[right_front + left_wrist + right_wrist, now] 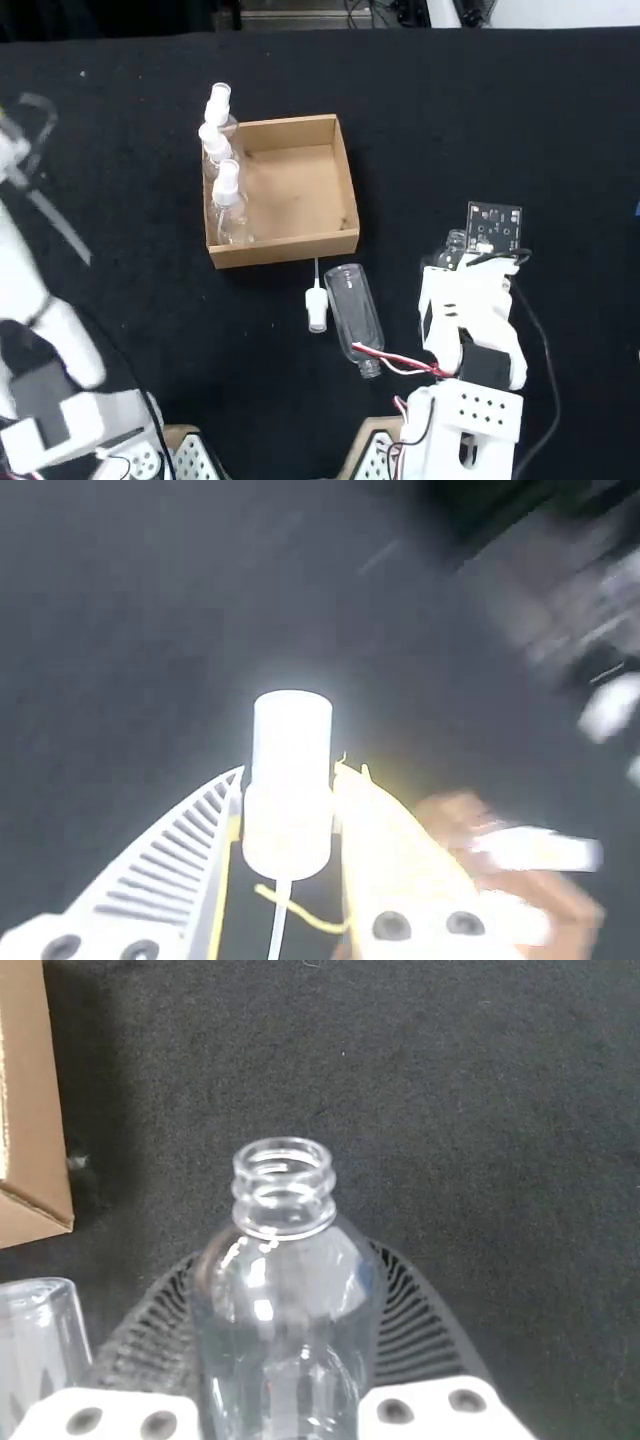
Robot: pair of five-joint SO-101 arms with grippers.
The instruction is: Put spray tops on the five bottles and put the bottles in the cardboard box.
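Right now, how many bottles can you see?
5. Three capped bottles stand inside the cardboard box along one wall; one open bottle lies beside it; the right gripper holds the fifth bottle.

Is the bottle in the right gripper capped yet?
No, the bottle has an open neck, its threads bare, with nothing fitted on it.

no readable text, labels or numbers

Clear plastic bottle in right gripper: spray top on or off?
Off. The clear plastic bottle in the right gripper has a bare, open threaded neck.
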